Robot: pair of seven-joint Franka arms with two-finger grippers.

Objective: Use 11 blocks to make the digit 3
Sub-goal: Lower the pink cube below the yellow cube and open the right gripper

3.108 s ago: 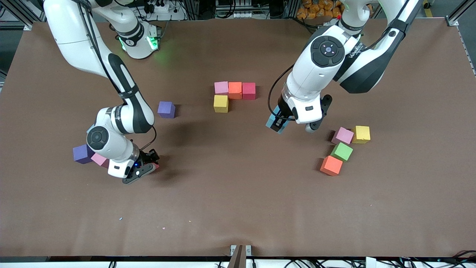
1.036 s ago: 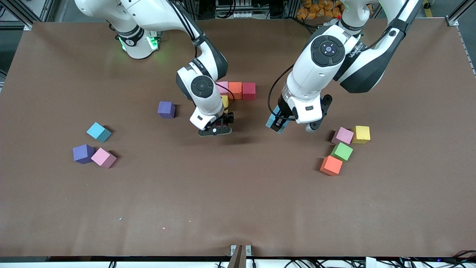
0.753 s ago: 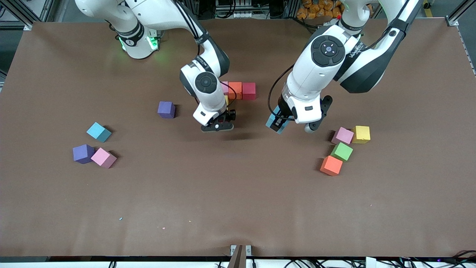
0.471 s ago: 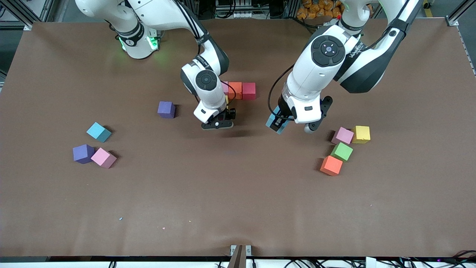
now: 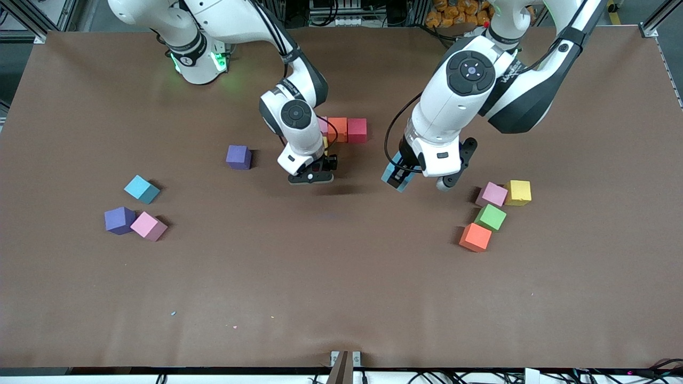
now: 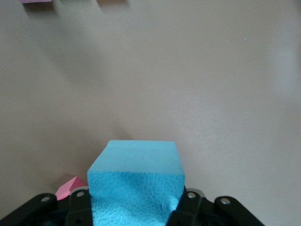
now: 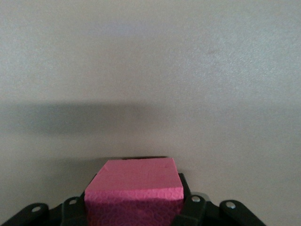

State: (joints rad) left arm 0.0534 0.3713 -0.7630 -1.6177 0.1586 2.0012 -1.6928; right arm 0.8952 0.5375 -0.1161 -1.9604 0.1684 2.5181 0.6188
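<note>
The digit 3 shows as a partial figure mid-table: an orange block (image 5: pixel 337 129) and a red block (image 5: pixel 357 130) in a row, with a pink block (image 5: pixel 322 124) and a yellow block (image 5: pixel 324 143) mostly hidden by the right arm. My right gripper (image 5: pixel 312 175) hangs just in front of the yellow block, shut on a deep pink block (image 7: pixel 134 181). My left gripper (image 5: pixel 397 178) waits in the air toward the left arm's end from the row, shut on a light blue block (image 6: pixel 136 160).
Loose blocks toward the right arm's end: purple (image 5: pixel 238 157), light blue (image 5: pixel 141 189), purple (image 5: pixel 119 220), pink (image 5: pixel 148 225). Toward the left arm's end: pink (image 5: pixel 491 194), yellow (image 5: pixel 518 192), green (image 5: pixel 490 216), orange (image 5: pixel 475 237). Bare brown table (image 5: pixel 331 277) lies nearer the front camera.
My right gripper carried the pink block from the loose blocks at its own end to the row, then edged closer to the yellow block. The left arm has not moved.
</note>
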